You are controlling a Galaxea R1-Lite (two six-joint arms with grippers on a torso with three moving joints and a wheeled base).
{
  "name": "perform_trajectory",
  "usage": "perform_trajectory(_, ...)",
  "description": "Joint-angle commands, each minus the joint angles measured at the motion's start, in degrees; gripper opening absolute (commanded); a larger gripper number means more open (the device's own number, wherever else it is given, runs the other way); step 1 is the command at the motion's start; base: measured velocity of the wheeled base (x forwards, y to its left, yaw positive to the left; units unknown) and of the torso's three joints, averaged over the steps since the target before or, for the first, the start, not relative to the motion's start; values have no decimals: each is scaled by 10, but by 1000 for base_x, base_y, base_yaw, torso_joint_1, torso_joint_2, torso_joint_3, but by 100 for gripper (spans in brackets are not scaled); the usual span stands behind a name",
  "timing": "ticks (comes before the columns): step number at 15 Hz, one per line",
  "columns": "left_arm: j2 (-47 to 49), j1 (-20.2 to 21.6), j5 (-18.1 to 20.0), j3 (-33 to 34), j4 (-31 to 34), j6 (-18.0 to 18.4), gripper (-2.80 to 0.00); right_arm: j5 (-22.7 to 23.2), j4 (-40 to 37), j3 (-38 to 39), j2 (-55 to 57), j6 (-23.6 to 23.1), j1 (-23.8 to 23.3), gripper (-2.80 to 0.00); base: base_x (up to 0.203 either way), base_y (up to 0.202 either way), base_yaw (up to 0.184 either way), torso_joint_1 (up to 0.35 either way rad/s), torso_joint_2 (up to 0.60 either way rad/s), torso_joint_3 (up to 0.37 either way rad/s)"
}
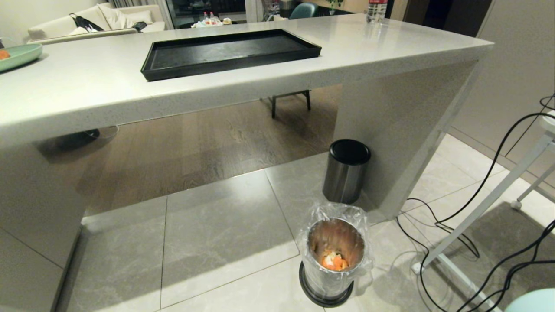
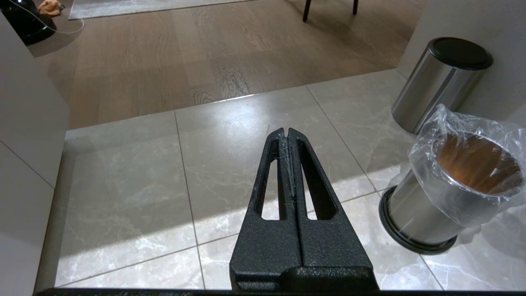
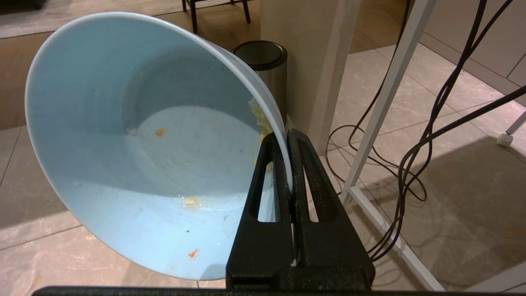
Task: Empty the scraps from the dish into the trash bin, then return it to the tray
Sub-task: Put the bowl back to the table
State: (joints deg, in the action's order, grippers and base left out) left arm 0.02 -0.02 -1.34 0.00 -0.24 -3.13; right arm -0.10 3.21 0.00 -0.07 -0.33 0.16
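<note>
Sky-blue glossy dish (image 3: 135, 156), nearly empty, rim pinched in right claw (image 3: 289, 144); left claw (image 2: 287, 133) clenched.

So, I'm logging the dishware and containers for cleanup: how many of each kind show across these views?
Trays: 1, the black tray on the counter
Plates: 1, the green plate
Bowls: 1, the blue dish, held by the right gripper
Bins: 2, the lined trash bin and the steel lidded bin
Total: 5

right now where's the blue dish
In the right wrist view, the dish is clamped by its rim in the right gripper, over the floor.
</note>
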Motion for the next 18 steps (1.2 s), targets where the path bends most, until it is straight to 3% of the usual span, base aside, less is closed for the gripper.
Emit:
perform_trajectory(1, 0, 0, 0, 0, 0, 0, -280, 0, 0, 0, 1, 0, 0, -280, 0, 0, 0, 0, 0, 0)
perform_trajectory(18, 1, -1, 0, 0, 0, 0, -280, -1, 2, 0, 1, -12, 0, -280, 0, -2, 12, -1, 1, 0)
